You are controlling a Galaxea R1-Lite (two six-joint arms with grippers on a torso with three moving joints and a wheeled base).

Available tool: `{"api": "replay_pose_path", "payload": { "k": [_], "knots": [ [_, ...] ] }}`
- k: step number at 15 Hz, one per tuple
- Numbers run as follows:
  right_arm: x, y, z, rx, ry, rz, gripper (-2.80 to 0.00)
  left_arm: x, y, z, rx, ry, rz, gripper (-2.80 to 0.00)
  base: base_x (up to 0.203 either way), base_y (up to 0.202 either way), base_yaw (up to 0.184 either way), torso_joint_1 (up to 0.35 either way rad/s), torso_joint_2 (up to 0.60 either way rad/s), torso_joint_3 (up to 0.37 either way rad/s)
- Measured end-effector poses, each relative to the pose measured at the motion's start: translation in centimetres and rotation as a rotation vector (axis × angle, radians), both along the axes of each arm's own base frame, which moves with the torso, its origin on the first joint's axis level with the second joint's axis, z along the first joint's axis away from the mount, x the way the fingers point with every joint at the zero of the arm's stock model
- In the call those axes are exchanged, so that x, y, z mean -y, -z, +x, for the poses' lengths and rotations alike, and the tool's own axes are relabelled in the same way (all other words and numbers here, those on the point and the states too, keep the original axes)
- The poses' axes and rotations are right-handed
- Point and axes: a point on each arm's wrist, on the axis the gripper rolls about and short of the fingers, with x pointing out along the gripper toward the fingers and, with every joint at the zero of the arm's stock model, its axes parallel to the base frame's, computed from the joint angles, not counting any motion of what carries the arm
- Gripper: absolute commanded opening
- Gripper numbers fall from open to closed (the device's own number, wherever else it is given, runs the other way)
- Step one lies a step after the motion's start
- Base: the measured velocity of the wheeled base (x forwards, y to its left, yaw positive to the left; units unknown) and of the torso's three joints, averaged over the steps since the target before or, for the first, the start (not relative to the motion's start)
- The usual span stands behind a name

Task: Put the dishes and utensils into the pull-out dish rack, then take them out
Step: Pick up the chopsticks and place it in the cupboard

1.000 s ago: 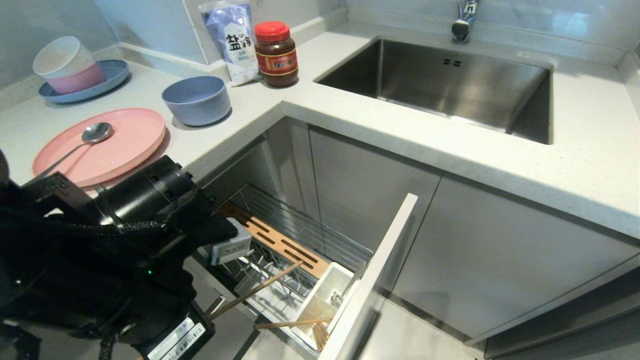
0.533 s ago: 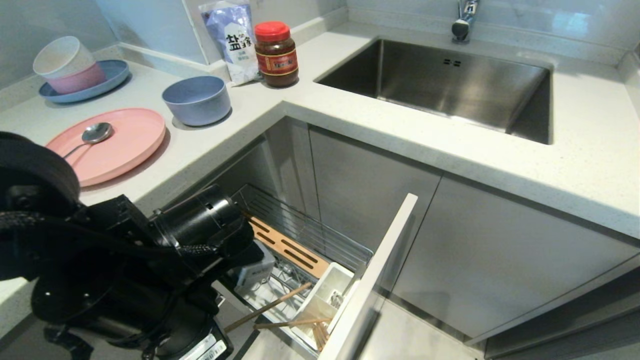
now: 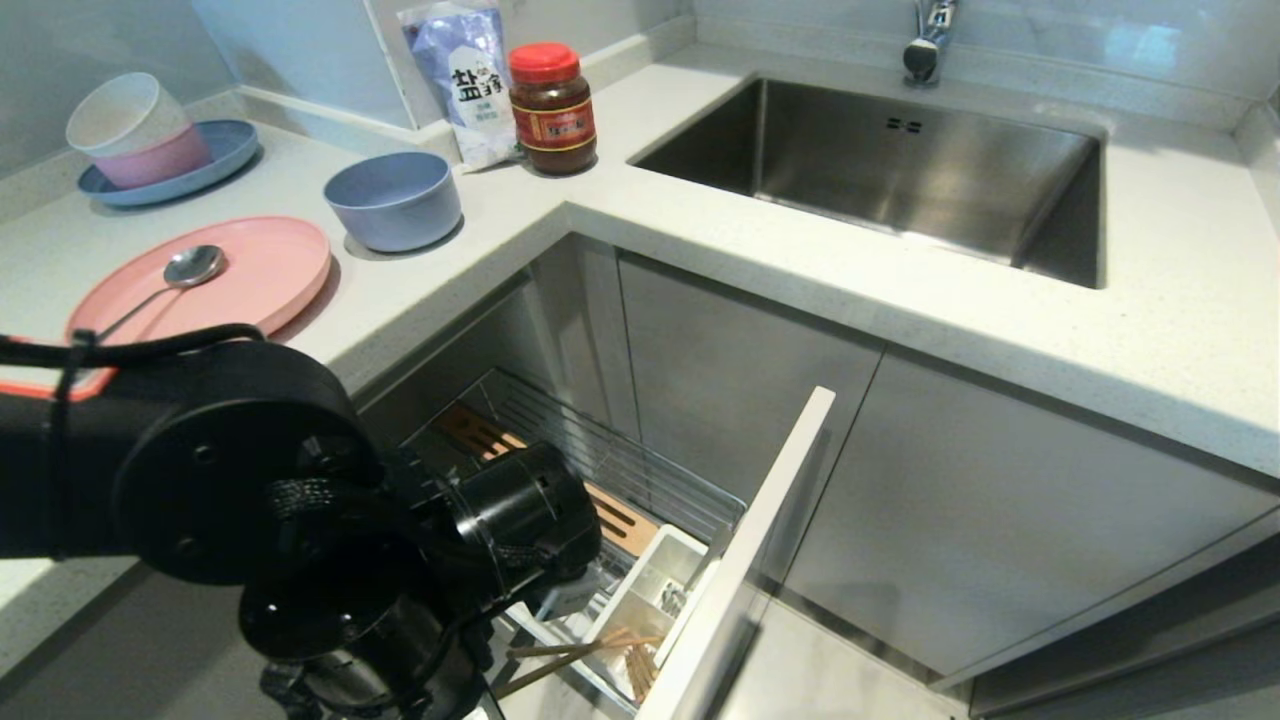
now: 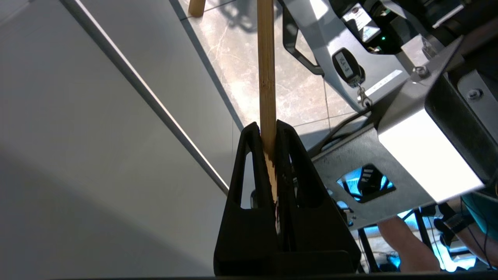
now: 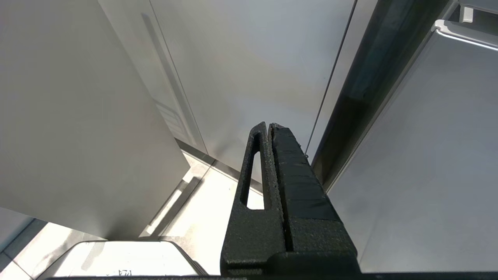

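My left gripper [image 4: 267, 128] is shut on one wooden chopstick [image 4: 267, 77]. In the head view the left arm hangs low over the pull-out dish rack [image 3: 620, 460] and hides the fingers. The held chopstick [image 3: 545, 670] sticks out from under the wrist, beside the white cutlery cup [image 3: 640, 590]. Another chopstick [image 3: 590, 646] lies across the cup's rim. On the counter at the left, the spoon [image 3: 170, 278] rests on the pink plate [image 3: 240, 285], with the blue-grey bowl [image 3: 395, 198] behind it. My right gripper [image 5: 268, 125] is shut and empty, parked by cabinet doors.
The rack's grey front panel [image 3: 745, 550] stands pulled out in front of the cabinets. Stacked cream and pink bowls on a blue plate [image 3: 140, 140], a salt bag [image 3: 465, 80] and a red-lidded jar [image 3: 552, 105] stand at the back. The sink [image 3: 880, 170] is to the right. A person's arm [image 4: 404, 249] shows behind the robot.
The left arm has come down and to the right over the rack. The held chopstick has sunk with it to the cutlery cup's rim. The right arm has not moved.
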Motion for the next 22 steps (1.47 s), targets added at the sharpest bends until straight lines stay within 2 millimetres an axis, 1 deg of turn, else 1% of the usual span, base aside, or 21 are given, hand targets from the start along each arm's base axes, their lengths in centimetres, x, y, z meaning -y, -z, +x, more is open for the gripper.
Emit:
{"api": "replay_pose_path", "payload": {
  "k": [4, 7, 11, 17, 22],
  "knots": [
    [0.0, 0.0, 0.0, 0.0, 0.0, 0.0, -2.8, 1.9, 1.7, 1.8, -0.002, -0.007, 0.002, -2.8, 0.0, 0.0, 0.0, 0.0, 0.0, 0.0],
    [0.0, 0.0, 0.0, 0.0, 0.0, 0.0, -2.8, 2.8, 2.6, 3.1, -0.003, -0.011, 0.023, -2.8, 0.0, 0.0, 0.0, 0.0, 0.0, 0.0],
    [0.0, 0.0, 0.0, 0.0, 0.0, 0.0, -2.8, 3.5, 3.8, 4.2, 0.014, -0.02, 0.082, -2.8, 0.0, 0.0, 0.0, 0.0, 0.0, 0.0],
    [0.0, 0.0, 0.0, -0.001, 0.0, 0.0, -2.8, 4.6, 5.3, 6.3, 0.047, 0.019, 0.056, -2.8, 0.0, 0.0, 0.0, 0.0, 0.0, 0.0],
    [0.0, 0.0, 0.0, 0.0, 0.0, 0.0, -2.8, 5.4, 5.9, 7.6, 0.054, 0.018, 0.051, -2.8, 0.0, 0.0, 0.0, 0.0, 0.0, 0.0]
  ]
}}
